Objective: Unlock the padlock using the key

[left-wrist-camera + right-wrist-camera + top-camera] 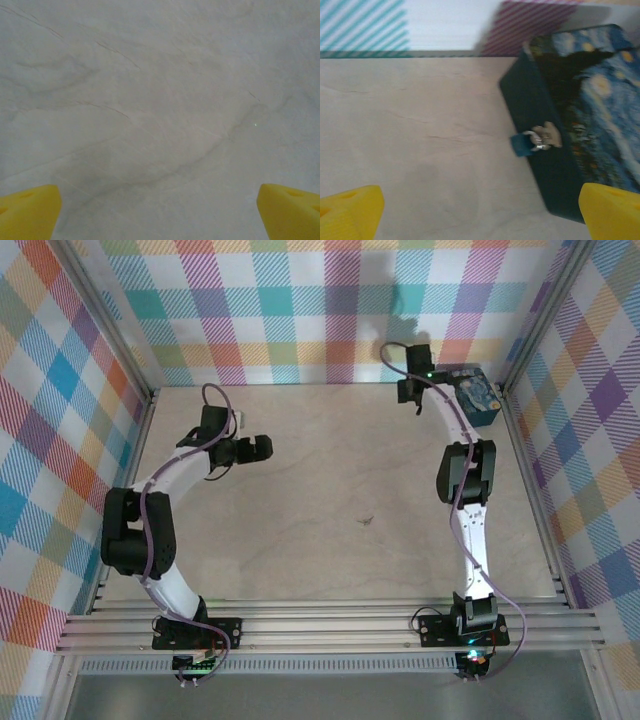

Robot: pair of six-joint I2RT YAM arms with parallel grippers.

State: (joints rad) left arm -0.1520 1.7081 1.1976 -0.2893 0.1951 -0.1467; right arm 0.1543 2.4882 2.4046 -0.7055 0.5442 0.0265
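Yellow fingertips [350, 212] of the right hand [480, 215] are gaping wide before the padlock [522, 144], hanging at the box's [600, 100] clasp [548, 135]; tiny, light and slick, it is likely needing a pinch across its blue body.

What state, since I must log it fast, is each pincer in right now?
Left pincer: open, holding nothing.
Right pincer: open, holding nothing, facing the padlock on the box.

Pale marble-patterned table [330, 490], plaid walls [60, 420]
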